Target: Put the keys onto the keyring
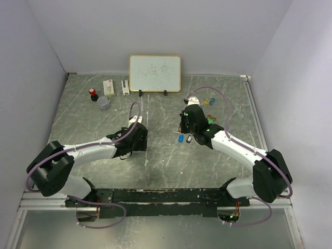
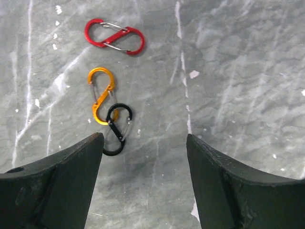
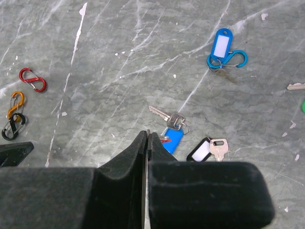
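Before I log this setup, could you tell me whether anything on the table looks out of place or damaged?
The orange clip and black clip lie overlapping, perhaps hooked together; the red clip lies apart.

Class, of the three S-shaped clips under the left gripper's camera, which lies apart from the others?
The red clip: it lies alone, while the orange clip and black clip overlap.

— What can't you make out?
— Your right wrist view cuts off a key (image 3: 296, 86) and something green (image 3: 303, 106) at its right edge. The right gripper (image 3: 147, 135) hides the lower end of the blue tag (image 3: 174, 138).
— And from above?
— The whiteboard (image 1: 155, 73) scribble is too faint to read.
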`<state>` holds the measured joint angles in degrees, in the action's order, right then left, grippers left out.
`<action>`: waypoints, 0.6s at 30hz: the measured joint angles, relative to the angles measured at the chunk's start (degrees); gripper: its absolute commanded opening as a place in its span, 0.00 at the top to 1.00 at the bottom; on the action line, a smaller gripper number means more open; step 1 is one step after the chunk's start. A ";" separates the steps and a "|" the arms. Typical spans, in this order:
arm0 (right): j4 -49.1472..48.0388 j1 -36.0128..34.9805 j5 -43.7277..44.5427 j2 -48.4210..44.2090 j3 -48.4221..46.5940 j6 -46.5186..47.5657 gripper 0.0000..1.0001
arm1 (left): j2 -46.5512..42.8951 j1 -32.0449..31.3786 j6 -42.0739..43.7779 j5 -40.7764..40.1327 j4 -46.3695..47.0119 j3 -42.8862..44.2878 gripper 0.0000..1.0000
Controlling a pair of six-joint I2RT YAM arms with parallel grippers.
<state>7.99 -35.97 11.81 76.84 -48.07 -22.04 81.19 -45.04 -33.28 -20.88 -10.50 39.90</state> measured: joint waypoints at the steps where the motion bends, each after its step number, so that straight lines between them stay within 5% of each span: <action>1: 0.02 -0.02 0.00 -0.11 0.00 -0.02 1.00 | 0.35 -0.31 -0.20 -0.94 -0.11 0.00 0.19; 18: 0.02 -0.15 0.22 -0.24 0.28 0.00 1.00 | 5.53 -0.83 -1.20 -7.61 -1.01 0.00 0.30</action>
<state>8.01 -36.12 12.03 76.60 -47.79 -22.04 86.72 -45.87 -34.48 -28.49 -11.51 39.90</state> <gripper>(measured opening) 0.009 0.727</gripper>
